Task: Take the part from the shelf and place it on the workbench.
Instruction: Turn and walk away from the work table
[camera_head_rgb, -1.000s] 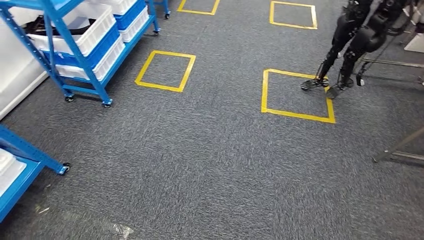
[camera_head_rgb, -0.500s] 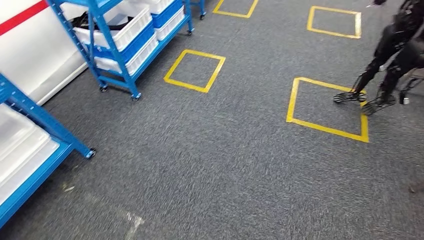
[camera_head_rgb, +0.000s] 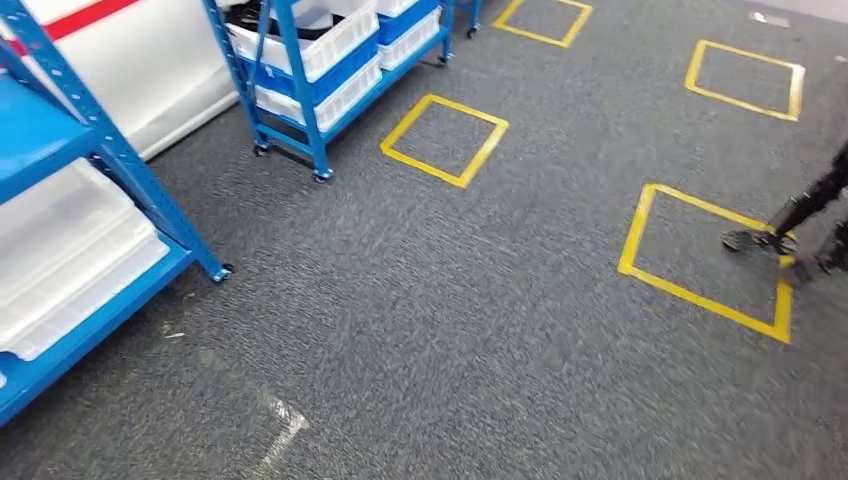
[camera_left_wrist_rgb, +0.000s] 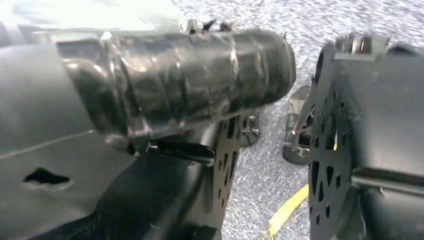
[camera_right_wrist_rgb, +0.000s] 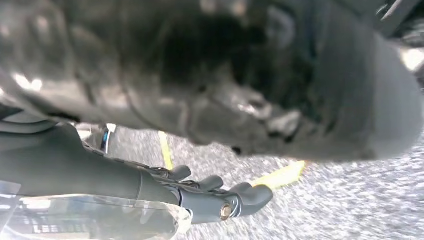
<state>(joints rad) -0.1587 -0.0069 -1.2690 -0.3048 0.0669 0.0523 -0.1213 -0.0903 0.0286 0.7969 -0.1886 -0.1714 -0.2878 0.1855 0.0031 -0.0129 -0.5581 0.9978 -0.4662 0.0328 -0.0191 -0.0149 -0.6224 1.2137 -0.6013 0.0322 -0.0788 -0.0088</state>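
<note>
Two blue wheeled shelves stand at the left. The far shelf (camera_head_rgb: 312, 120) carries white bins (camera_head_rgb: 335, 40) on blue trays, and the top bin holds dark things (camera_head_rgb: 262, 14) too small to make out. White bins (camera_head_rgb: 70, 255) also sit on the near shelf (camera_head_rgb: 120, 165) at the picture's left edge. My left hand (camera_left_wrist_rgb: 150, 100) hangs at my side, a thick black taped thumb across the left wrist view; its fingers are hidden. My right hand (camera_right_wrist_rgb: 215, 197) hangs over the carpet, dark fingers stretched out side by side with nothing in them.
Grey carpet carries several yellow taped squares (camera_head_rgb: 445, 138), one at the right (camera_head_rgb: 700, 290). Another robot's dark legs and feet (camera_head_rgb: 790, 232) stand on that square's right edge. A white wall with a red stripe (camera_head_rgb: 150, 70) runs behind the shelves.
The whole view has swung left and toward the shelves: both shelves now sit larger and further right in the picture, and the other robot has slid to the right edge.
</note>
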